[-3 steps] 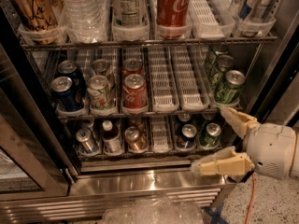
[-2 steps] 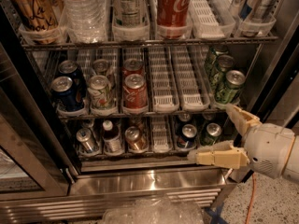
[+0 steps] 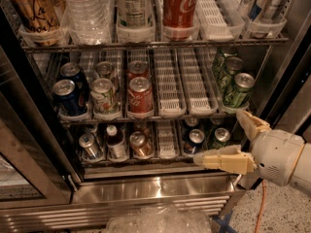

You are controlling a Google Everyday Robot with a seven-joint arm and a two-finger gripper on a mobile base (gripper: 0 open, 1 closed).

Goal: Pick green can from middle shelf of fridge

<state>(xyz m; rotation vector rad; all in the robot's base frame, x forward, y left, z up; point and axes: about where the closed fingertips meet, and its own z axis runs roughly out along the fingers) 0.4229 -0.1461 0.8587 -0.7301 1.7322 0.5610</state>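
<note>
The fridge (image 3: 160, 191) stands open with its dark interior in view. On the middle shelf (image 3: 167, 89), white slotted lane trays hold cans. The green can (image 3: 238, 90) stands at the front of the far right lane, with two more green cans (image 3: 228, 72) behind it. My gripper (image 3: 224, 139) is at the lower right, in front of the fridge, just below and in front of the green can. Its two tan fingers (image 3: 223, 160) are spread wide apart and hold nothing. The upper finger tip sits just under the shelf's right front edge.
The middle shelf also holds dark blue cans (image 3: 68, 96), a whitish can (image 3: 103, 97) with green-and-red print, and red cola cans (image 3: 140, 96). Bottles and cans stand on the upper shelf (image 3: 146, 42); several cans stand on the lower shelf (image 3: 141, 147). The glass door (image 3: 24, 144) hangs at left.
My gripper has shifted left and up toward the fridge's right front, its lower finger reaching further left under the middle shelf. The cans have not moved.
</note>
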